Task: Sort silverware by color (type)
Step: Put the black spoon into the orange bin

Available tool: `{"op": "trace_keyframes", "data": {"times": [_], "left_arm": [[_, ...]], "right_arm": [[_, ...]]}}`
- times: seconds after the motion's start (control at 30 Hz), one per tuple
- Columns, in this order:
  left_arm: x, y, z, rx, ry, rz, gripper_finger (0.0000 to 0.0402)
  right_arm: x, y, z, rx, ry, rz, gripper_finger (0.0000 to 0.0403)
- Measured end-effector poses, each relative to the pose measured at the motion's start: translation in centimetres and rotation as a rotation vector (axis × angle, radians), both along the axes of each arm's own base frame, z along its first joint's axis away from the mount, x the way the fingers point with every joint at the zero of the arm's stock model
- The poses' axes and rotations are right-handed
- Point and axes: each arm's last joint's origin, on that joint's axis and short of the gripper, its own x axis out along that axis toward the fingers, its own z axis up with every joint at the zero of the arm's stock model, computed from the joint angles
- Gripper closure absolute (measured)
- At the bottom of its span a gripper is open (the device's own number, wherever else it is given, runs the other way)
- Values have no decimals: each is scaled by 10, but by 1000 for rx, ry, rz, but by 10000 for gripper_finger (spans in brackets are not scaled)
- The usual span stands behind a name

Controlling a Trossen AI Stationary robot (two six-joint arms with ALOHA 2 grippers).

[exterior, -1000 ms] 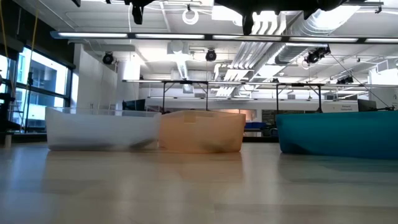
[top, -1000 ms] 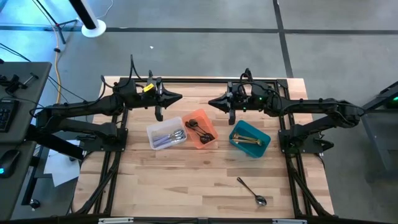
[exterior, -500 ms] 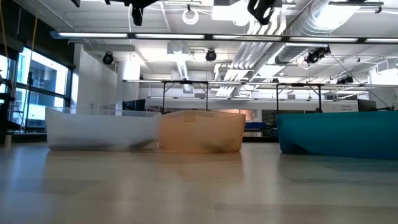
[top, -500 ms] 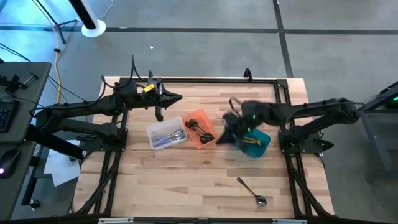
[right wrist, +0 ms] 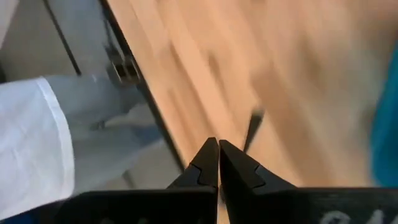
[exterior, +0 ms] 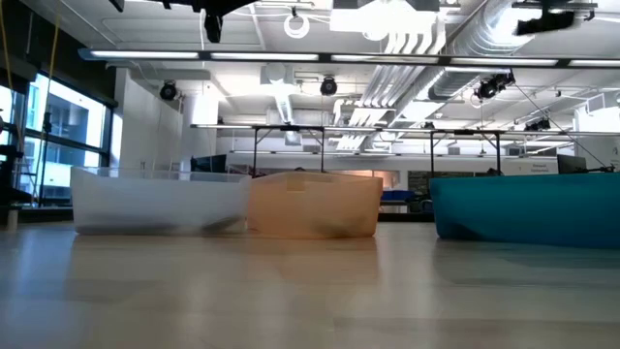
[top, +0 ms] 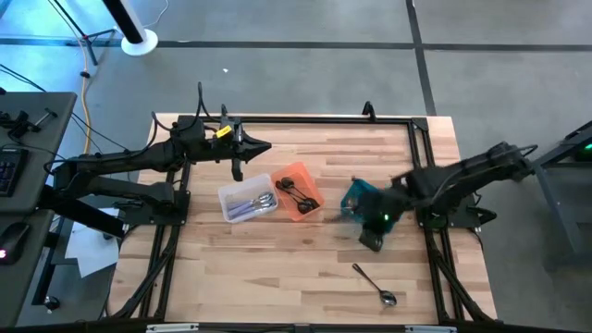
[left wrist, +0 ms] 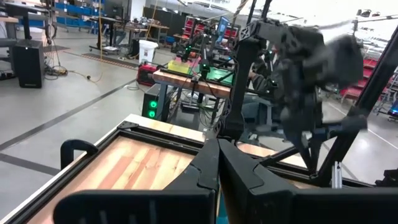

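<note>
**Silverware Sorting: Positions of Bins, Utensils and Arms**

Where the near edge of the table [top: 277, 277] is taken as the reference, a single silver spoon [top: 374, 284] is found closest, lying loose on the wood toward the right side, with its bowl at the near end. Just beyond it, the right gripper [top: 370, 242] is seen well above the table, near the near corner of the teal bin [top: 373, 205]; its jaws are pressed together and nothing is held between them. In the right wrist view the closed fingertips [right wrist: 214, 163] are shown pointing down at blurred wood.

Farther back, three bins are set in a row across the middle of the table. Silver pieces [top: 252, 203] are contained in the clear bin [top: 246, 199] on the left, and black pieces [top: 298, 191] in the orange bin [top: 297, 191] at the centre. The contents of the teal bin are hidden by the right arm.

Farthest back, the left gripper [top: 263, 145] is held above the far part of the table, behind the clear bin, with its jaws fully closed and empty.
</note>
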Motion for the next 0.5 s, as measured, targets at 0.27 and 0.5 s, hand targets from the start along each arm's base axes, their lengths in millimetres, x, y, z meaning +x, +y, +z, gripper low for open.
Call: {"op": "trace_keyframes", "data": {"times": [0.27, 0.5], "left_arm": [[0, 0, 0, 0, 2, 0, 402], [0, 0, 0, 2, 3, 1, 402]], "right_arm": [[-27, 47, -76, 237, 388, -306, 403], [-44, 82, -114, 457, 407, -451, 403]]}}
